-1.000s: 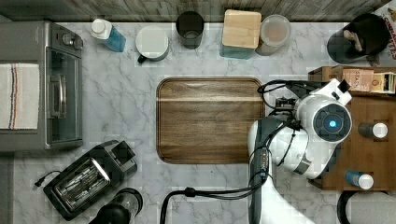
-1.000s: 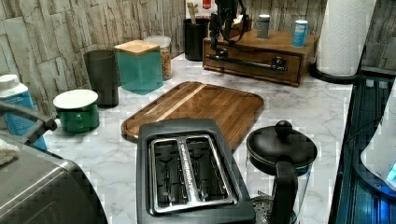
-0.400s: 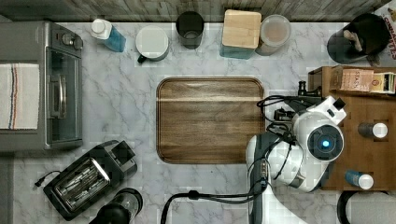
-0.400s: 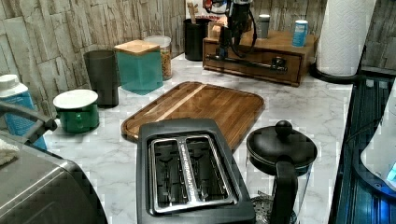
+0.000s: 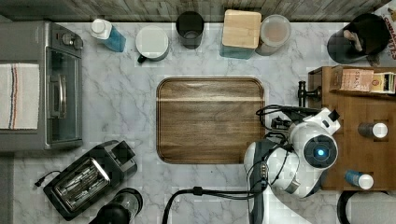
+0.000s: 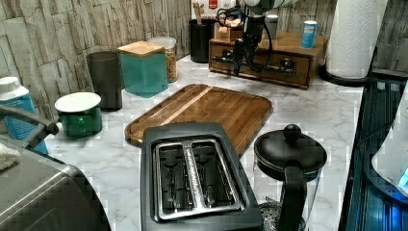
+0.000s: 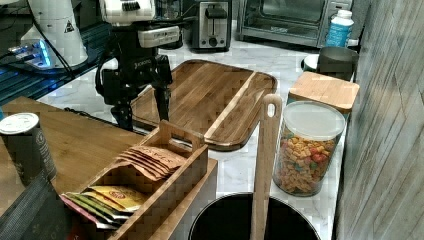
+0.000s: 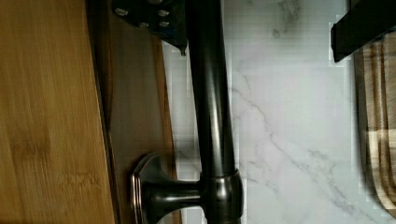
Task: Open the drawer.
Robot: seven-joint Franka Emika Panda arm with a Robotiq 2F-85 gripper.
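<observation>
In the top view the arm (image 5: pixel 299 163) hides most of the drawer's bar handle (image 5: pixel 309 93). The wrist view's edges cut the handle at both ends.

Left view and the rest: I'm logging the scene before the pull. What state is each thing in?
drawer, shut.
handle, below the jaws, not gripped.
gripper, open, jaws above the handle.
toaster oven door, shut.
toaster, slots empty.
cereal jar, lid on.
teal canister, wooden lid on.
wooden tray, bare.

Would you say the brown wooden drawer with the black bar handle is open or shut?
Shut: the drawer front sits flush with its cabinet.
</observation>
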